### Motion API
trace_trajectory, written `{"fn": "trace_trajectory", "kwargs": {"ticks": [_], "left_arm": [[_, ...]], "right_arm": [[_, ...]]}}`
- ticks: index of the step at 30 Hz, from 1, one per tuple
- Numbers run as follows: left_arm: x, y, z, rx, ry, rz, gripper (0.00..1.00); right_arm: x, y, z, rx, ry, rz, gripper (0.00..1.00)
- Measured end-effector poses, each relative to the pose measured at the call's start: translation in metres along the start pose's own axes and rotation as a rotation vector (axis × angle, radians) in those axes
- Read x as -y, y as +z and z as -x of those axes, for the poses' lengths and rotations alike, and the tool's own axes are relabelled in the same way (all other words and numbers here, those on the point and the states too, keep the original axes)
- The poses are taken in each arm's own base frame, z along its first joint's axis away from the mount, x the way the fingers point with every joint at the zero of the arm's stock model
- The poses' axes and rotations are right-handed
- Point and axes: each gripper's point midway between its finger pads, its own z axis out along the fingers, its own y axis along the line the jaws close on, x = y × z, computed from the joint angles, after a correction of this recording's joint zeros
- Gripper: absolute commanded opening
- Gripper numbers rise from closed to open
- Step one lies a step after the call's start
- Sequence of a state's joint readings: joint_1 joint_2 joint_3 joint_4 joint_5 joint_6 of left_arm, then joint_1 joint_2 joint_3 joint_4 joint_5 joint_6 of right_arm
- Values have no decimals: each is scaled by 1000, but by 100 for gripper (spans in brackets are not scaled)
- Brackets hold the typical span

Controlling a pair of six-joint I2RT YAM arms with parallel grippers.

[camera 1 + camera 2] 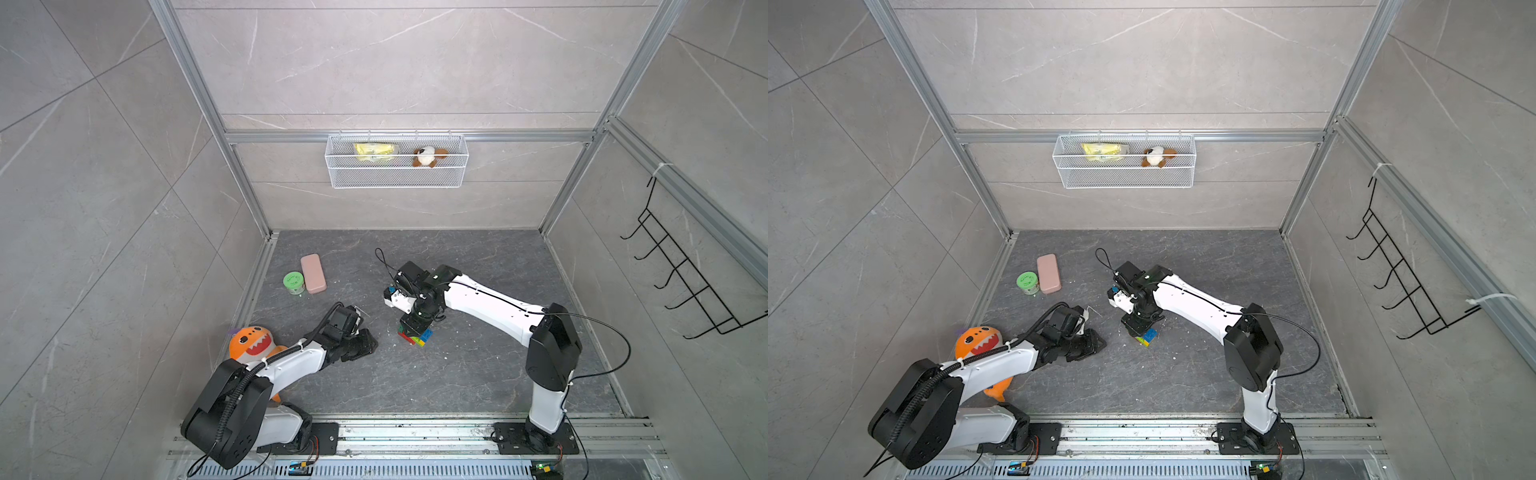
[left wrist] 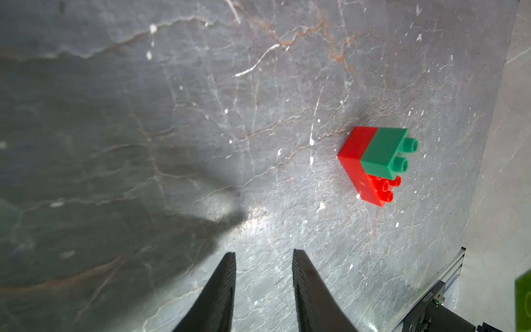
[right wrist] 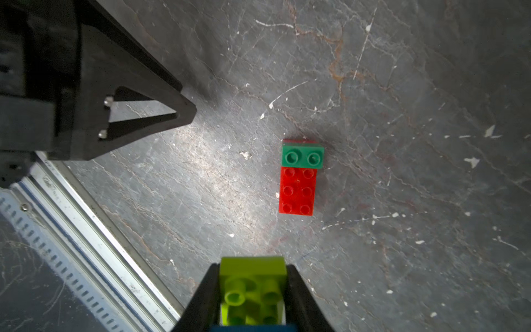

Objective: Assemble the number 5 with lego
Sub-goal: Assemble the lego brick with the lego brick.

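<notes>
Grey veined stone forms the bench (image 1: 478, 374), walled by pale tiles. Right jaws clamp a lime-green brick (image 3: 253, 287), with a blue brick (image 3: 253, 327) just behind it. Both are held clear of the bench, near the red brick (image 3: 297, 191) and the dark-green brick (image 3: 303, 156) seated on one end of it. Left jaws stand narrowly parted and empty, nearby. Joining the two halves seems the step in hand. Next, the lime underside must line up over the dark-green studs, then press straight down.
</notes>
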State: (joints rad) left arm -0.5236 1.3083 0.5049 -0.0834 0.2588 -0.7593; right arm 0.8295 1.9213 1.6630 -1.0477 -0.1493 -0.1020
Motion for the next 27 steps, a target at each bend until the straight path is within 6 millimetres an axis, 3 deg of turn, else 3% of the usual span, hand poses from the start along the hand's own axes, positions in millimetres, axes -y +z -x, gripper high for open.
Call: {"fn": "trace_trajectory", "kwargs": {"ticks": [27], "left_arm": [[-7, -12, -7, 37, -24, -5, 38]], "right_arm": [[13, 40, 22, -86, -85, -122, 35]]}}
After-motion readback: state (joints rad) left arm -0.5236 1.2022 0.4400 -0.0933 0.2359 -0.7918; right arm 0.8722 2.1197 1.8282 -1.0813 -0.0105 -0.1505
